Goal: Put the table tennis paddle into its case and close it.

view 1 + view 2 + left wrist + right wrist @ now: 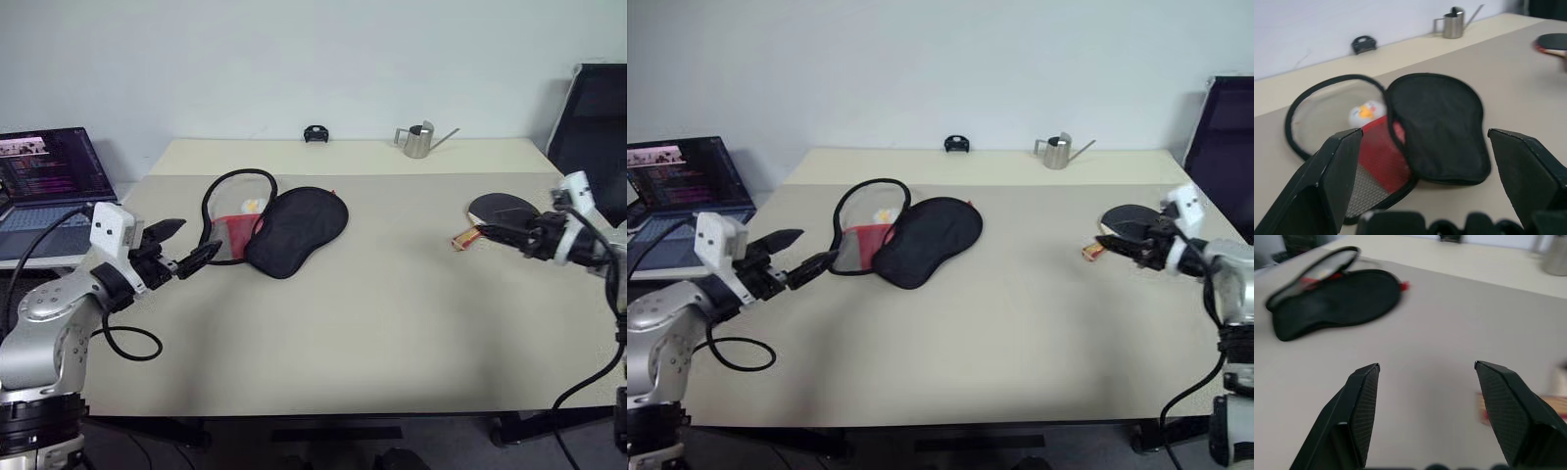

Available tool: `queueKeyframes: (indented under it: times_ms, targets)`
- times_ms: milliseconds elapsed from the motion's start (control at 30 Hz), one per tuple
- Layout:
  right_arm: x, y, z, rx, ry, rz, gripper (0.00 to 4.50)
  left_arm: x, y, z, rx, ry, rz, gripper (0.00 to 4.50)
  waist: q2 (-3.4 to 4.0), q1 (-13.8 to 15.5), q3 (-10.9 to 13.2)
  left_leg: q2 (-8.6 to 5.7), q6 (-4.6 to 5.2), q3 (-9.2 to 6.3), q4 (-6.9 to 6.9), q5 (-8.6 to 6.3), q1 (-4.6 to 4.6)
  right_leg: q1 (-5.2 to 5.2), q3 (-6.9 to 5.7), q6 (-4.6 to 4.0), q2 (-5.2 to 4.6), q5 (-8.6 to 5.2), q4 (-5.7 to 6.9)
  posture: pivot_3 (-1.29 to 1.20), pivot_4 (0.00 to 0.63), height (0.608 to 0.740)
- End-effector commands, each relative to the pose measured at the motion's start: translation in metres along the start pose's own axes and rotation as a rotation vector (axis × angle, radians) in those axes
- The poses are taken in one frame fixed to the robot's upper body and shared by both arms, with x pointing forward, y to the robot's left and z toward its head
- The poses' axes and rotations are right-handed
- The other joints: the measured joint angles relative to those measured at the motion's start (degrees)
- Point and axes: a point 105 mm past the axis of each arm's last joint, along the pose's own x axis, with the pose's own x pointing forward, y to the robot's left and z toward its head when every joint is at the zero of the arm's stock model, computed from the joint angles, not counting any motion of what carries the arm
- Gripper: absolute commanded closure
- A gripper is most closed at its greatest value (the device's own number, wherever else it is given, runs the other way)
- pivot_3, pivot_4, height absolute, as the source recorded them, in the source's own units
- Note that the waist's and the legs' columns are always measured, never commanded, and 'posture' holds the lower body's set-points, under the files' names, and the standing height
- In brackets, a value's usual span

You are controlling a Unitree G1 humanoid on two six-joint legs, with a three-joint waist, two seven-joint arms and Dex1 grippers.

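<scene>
The case (pixel 292 231) lies open at the table's middle left, its black flap folded to the right of the half with the red panel and mesh (pixel 1376 152). Far to the right, the table tennis paddle (pixel 498 208) lies flat, its black blade toward the back and its wooden handle (pixel 465 238) pointing forward and left. My left gripper (pixel 184 245) is open just left of the case, pointing at it. Beside the handle, my right gripper (pixel 1125 245) is open, with nothing between its fingers (pixel 1362 396); the handle (pixel 1547 406) lies just outside them.
A laptop (pixel 49 186) stands off the table's left side. A small metal watering can (pixel 419 140) and a small black object (pixel 314 134) sit along the far edge. A black chair (pixel 598 122) stands at the back right. The table (pixel 392 313) is bare at the front.
</scene>
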Motion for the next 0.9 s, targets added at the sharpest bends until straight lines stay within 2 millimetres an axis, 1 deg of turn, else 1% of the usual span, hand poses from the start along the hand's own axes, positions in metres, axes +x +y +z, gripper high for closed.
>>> queueKeyframes:
  times_ms: [33, 67, 200, 333, 367, 500, 633, 733, 900]
  targets:
    - [0.028, 0.035, 0.005, 0.022, -0.031, 0.098, 0.18, 0.001, 0.002, 0.010, 0.021, 0.004, -0.065, 0.00, 0.00, 0.01, 0.00, 0.00, 0.00, -0.02, 0.00, 0.00, 0.00, 0.00, -0.02, -0.02, 0.00, 0.01, 0.00, 0.00, 0.150, 0.740]
    - [0.036, 0.042, 0.003, 0.036, -0.027, 0.110, 0.05, 0.000, 0.004, 0.009, 0.018, 0.010, -0.073, 0.00, 0.00, 0.01, 0.00, 0.01, 0.00, -0.03, 0.00, 0.00, 0.02, 0.01, -0.03, -0.03, 0.01, 0.02, 0.01, 0.00, 0.150, 0.740]
    - [0.069, 0.060, -0.003, 0.117, -0.015, 0.099, 0.05, 0.000, 0.019, 0.010, -0.005, 0.019, -0.067, 0.00, -0.01, 0.10, 0.00, 0.00, 0.00, -0.03, 0.02, 0.00, -0.02, -0.05, -0.04, -0.05, 0.00, 0.03, 0.00, 0.00, 0.150, 0.740]
    - [0.099, 0.088, -0.011, 0.197, 0.014, 0.129, 0.05, 0.000, 0.029, 0.012, -0.005, 0.016, -0.051, 0.00, -0.02, 0.04, -0.01, -0.01, -0.15, 0.00, 0.05, 0.09, -0.39, -0.54, -0.02, -0.08, 0.02, 0.06, 0.12, 0.00, 0.150, 0.740]
    - [0.104, 0.092, -0.012, 0.204, 0.018, 0.132, 0.05, -0.001, 0.030, 0.012, -0.004, 0.017, -0.049, 0.00, -0.02, 0.02, -0.01, 0.00, -0.21, -0.01, 0.04, 0.13, -0.40, -0.54, -0.03, -0.08, 0.02, 0.05, 0.10, 0.00, 0.150, 0.740]
    - [0.136, 0.102, -0.015, 0.292, 0.022, 0.079, 0.05, -0.002, 0.027, 0.009, -0.011, 0.028, -0.069, 0.00, -0.03, -0.18, -0.02, -0.01, -0.24, 0.04, 0.02, 0.14, -0.42, -0.56, 0.03, -0.08, 0.02, 0.06, 0.05, 0.00, 0.150, 0.740]
    - [0.166, 0.111, -0.021, 0.337, 0.055, 0.030, 0.05, -0.006, 0.034, 0.008, -0.006, 0.041, -0.048, 0.00, -0.04, -0.22, -0.02, 0.00, -0.25, 0.04, 0.02, 0.15, -0.40, -0.58, 0.02, -0.08, 0.03, 0.06, 0.11, 0.00, 0.150, 0.740]
    - [0.183, 0.127, -0.023, 0.325, 0.067, 0.058, 0.05, -0.008, 0.035, 0.007, 0.003, 0.052, -0.045, 0.00, -0.04, -0.45, -0.02, 0.00, -0.26, 0.04, 0.02, 0.15, -0.38, -0.60, 0.03, -0.08, 0.05, 0.06, 0.12, 0.00, 0.150, 0.740]
    - [0.202, 0.150, -0.029, 0.337, 0.094, 0.109, 0.05, -0.009, 0.035, 0.007, 0.005, 0.051, -0.044, 0.00, -0.05, -0.66, -0.03, -0.01, -0.26, 0.04, 0.01, 0.15, -0.40, -0.60, 0.03, -0.08, 0.05, 0.06, 0.10, 0.00, 0.150, 0.740]
